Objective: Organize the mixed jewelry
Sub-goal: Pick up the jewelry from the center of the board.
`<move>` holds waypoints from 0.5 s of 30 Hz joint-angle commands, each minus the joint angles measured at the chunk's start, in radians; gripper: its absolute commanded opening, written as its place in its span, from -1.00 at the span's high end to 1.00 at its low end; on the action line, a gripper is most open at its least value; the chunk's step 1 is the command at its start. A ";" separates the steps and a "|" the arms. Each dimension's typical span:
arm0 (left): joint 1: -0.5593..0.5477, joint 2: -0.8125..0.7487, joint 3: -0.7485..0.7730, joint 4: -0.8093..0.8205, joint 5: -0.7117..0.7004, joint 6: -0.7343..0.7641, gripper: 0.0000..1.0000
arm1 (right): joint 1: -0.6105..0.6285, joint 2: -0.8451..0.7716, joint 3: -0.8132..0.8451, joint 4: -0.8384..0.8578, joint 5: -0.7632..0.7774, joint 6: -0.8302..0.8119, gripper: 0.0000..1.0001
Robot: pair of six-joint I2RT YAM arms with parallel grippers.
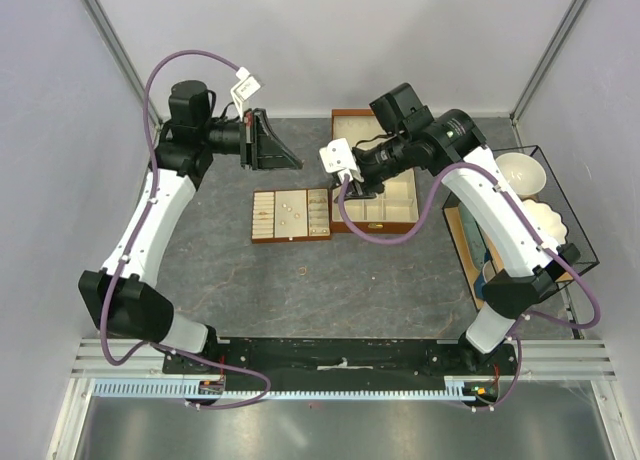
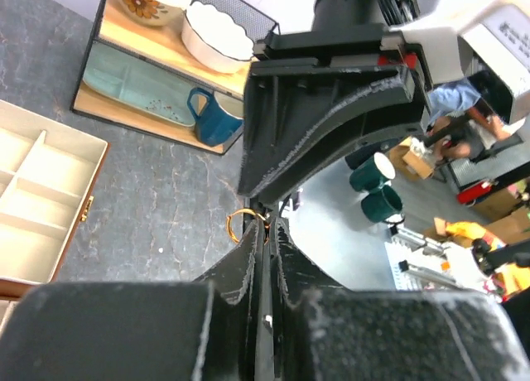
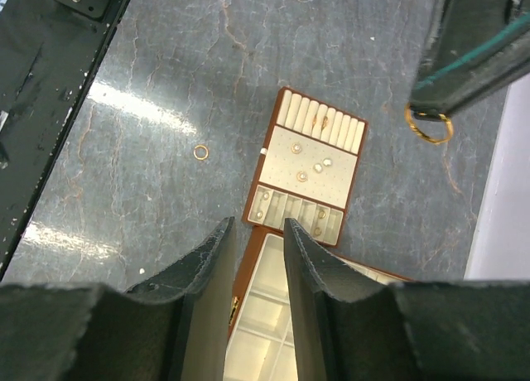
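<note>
Table (image 1: 220, 270): carries all items below; clock directions are as seen from the top view.
Box (image 1: 395, 205): open.
Tray (image 1: 262, 212): just beside the box, at its 9 o'clock.
Right gripper (image 3: 257, 229): fingers spread, empty, above the box.
Left gripper (image 2: 265, 232): at the tray's 11 o'clock, pinching a gold ring (image 2: 243, 225).
Small pieces (image 3: 310, 161): in the tray.
Loose ring (image 3: 200, 152): at the tray's 6 o'clock.

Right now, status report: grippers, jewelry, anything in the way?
Left gripper shut on gold ring. Right gripper open, empty. Another ring loose on the table, pieces in tray. Nothing in the way.
</note>
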 commanded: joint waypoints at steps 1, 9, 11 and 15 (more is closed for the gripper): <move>-0.050 -0.022 0.069 -0.422 -0.024 0.403 0.81 | 0.003 0.010 0.040 0.043 -0.039 0.028 0.24; -0.247 -0.019 0.128 -0.731 -0.288 0.825 0.81 | 0.002 0.007 0.062 0.045 -0.035 0.041 0.24; -0.250 -0.017 0.121 -0.737 -0.304 0.836 0.82 | 0.002 -0.002 0.050 0.045 -0.024 0.036 0.25; -0.256 -0.023 0.102 -0.737 -0.321 0.869 0.82 | 0.002 -0.031 0.007 0.045 -0.013 0.015 0.25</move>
